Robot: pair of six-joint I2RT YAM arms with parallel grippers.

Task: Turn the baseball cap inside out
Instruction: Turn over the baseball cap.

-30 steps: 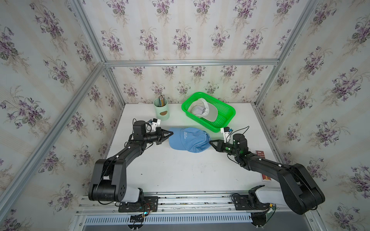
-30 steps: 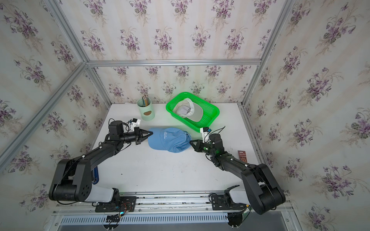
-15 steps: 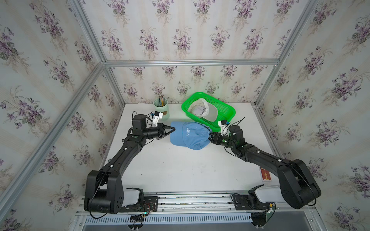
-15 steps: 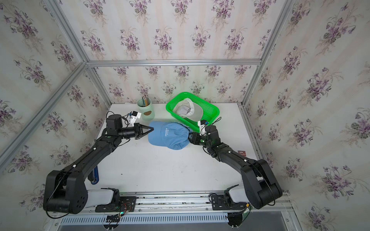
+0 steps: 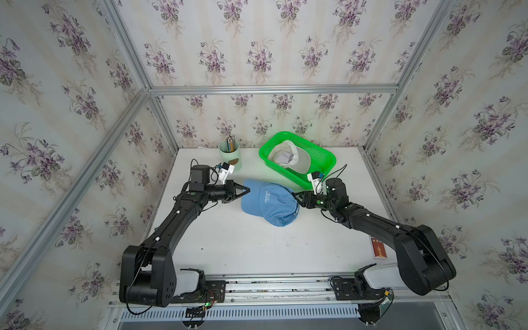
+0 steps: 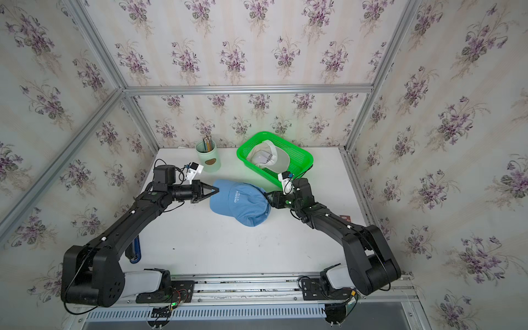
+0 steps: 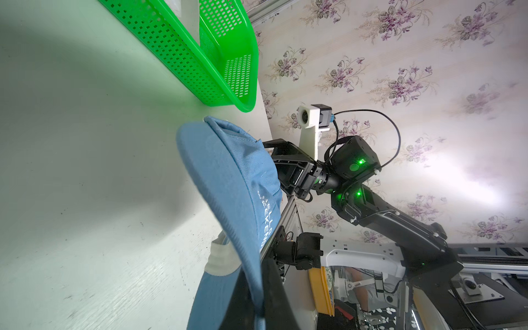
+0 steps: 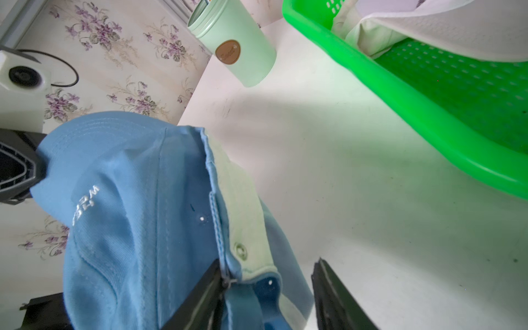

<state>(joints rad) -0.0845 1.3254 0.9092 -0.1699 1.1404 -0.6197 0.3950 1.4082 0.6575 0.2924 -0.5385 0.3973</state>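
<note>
**Reaching the back rim**

Still about where it was a second ago, the cap [image 5: 268,204] is sitting just beside the basket [image 5: 285,174]. The left gripper [image 5: 248,189] is pinching the brim [image 8: 85,128], while the right gripper [image 8: 268,261] is gaping astride the rear rim, gripping nothing. It should be biting deep over the sweatband [image 8: 243,205] before peeling. Only its wrist view is showing that gap; top views are hiding it.
</note>
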